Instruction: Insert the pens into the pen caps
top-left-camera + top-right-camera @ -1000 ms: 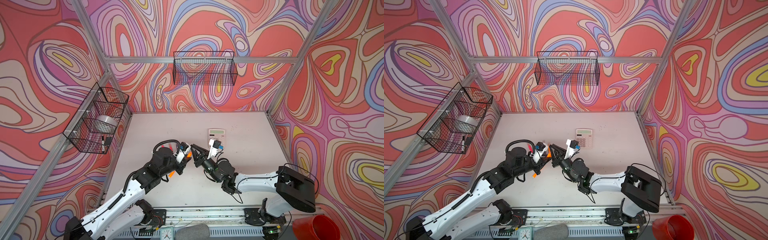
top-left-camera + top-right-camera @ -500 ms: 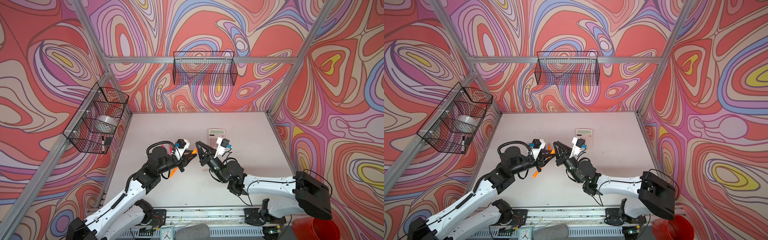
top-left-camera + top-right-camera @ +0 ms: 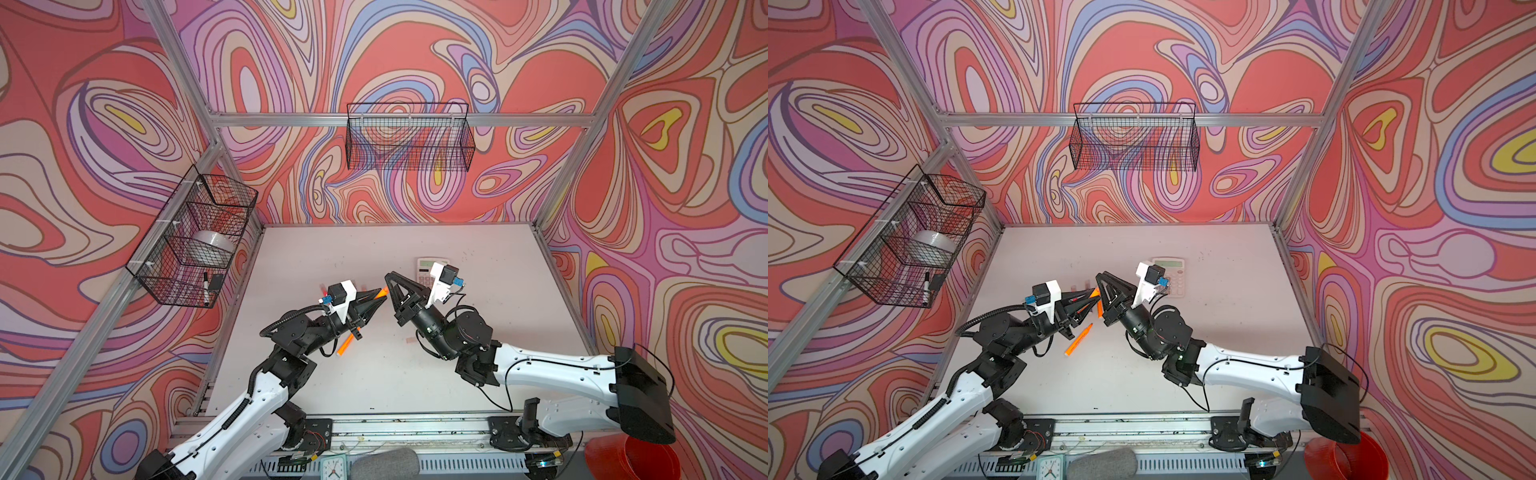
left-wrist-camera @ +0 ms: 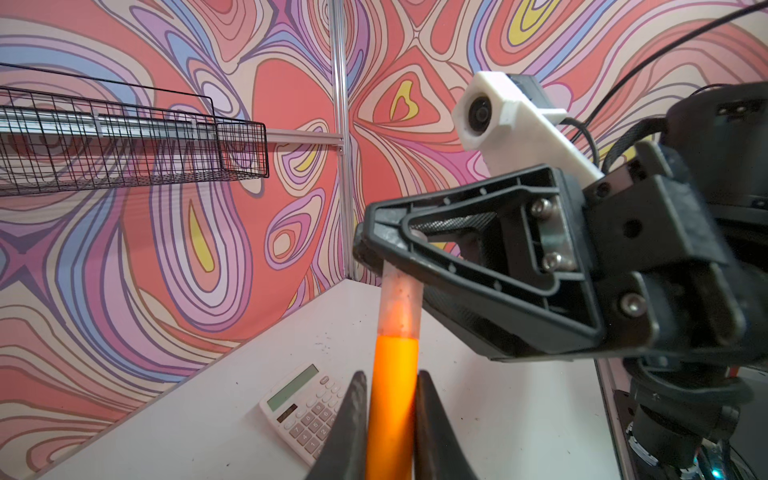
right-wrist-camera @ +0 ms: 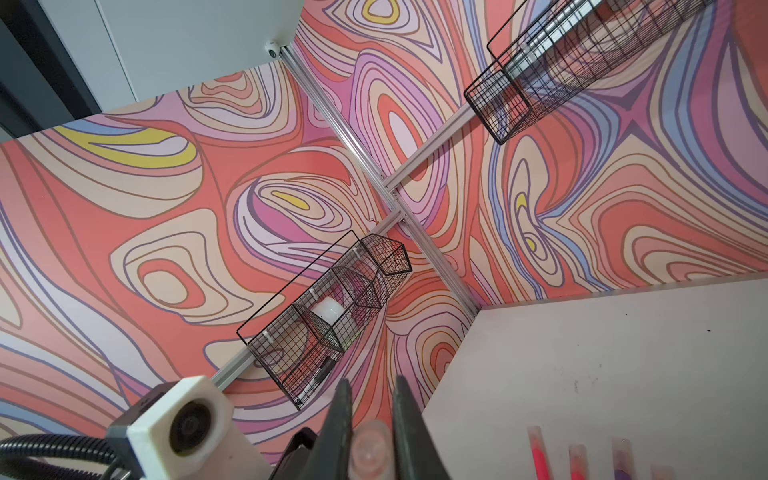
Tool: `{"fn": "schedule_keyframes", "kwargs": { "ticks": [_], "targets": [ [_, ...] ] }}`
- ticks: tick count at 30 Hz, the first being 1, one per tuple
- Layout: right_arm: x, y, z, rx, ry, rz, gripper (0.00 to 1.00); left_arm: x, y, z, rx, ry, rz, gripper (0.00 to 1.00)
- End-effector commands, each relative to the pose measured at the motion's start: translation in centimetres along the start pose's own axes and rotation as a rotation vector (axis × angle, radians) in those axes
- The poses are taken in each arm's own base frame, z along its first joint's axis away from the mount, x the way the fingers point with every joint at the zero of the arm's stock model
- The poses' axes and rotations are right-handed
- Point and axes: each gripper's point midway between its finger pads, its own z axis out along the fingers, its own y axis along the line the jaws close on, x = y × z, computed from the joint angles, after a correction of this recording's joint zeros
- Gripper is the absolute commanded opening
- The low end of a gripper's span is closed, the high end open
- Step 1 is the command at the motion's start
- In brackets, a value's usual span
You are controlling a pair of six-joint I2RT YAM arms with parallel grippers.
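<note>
Swirling red, pink and lilac walls (image 3: 104,124) closed in a pale counter (image 3: 478,374), and above its middle the two arms met tip to tip. The left claw (image 4: 391,376) was clamped on an orange pen (image 4: 392,399) partway along the barrel, which left the tapered end free and aimed at its partner. The right claw (image 3: 388,279) was pinched on a translucent cap (image 4: 401,299) near its closed end, so the open mouth faced the pen. In the left wrist view the pen's tip glowed orange inside the cap and the cap's rim met the barrel, so the pair looked joined or very nearly so, both clear of the counter. Gripping each piece away from the joint probably kept it unobstructed and let the arms press along one line. A second orange pen (image 3: 1079,340) lay uncapped on the counter below the left claw. Three capped pens (image 5: 577,461), pink and purple showing through, lay side by side farther back. A calculator (image 3: 428,266) sat behind the right claw. On the side wall a wire basket (image 3: 195,237) held a tape roll (image 3: 212,243) in one compartment and a black-and-white marker (image 3: 205,286) in another. The back basket (image 3: 409,137) appeared to hold nothing.
</note>
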Motion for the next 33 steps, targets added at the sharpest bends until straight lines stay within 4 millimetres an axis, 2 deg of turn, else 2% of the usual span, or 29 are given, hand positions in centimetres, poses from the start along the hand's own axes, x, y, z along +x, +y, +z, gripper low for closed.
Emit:
{"fn": "schedule_keyframes", "kwargs": {
  "ticks": [1,7,8,17,20,22,24,26,28,33],
  "targets": [
    [16.9,-1.2,-5.9,-0.055,0.617,-0.094,0.00,-13.6,5.8,-3.8,-0.371,-0.482,0.109,0.00],
    [15.3,-2.2,-4.4,-0.020,0.569,-0.056,0.00,-11.3,5.8,-2.9,-0.358,-0.407,0.107,0.00],
    [14.9,-2.4,-4.1,-0.020,0.561,-0.045,0.00,-9.5,6.0,-2.8,-0.360,-0.364,0.099,0.00],
    [13.5,-5.6,-2.9,0.067,0.539,-0.034,0.00,-3.5,6.8,-2.2,-0.365,-0.220,0.044,0.00],
    [13.5,-6.9,-2.8,0.109,0.545,-0.032,0.00,-1.7,7.0,-2.6,-0.378,-0.208,0.014,0.20],
    [13.5,-7.8,-2.9,0.137,0.551,-0.029,0.00,-0.7,7.2,-2.9,-0.389,-0.194,-0.001,0.40],
    [13.7,-8.9,-2.9,0.178,0.558,-0.032,0.00,0.4,7.3,-3.2,-0.405,-0.176,-0.016,0.68],
    [13.8,-10.3,-2.9,0.237,0.565,-0.040,0.00,1.4,7.8,-3.9,-0.444,-0.157,-0.031,0.86],
    [13.9,-11.6,-2.9,0.276,0.570,-0.036,0.00,2.3,8.2,-4.7,-0.487,-0.136,-0.051,0.94],
    [14.3,-15.4,-2.4,0.387,0.588,-0.052,0.00,4.9,9.1,-7.0,-0.605,-0.019,-0.122,1.00]
  ]
}}
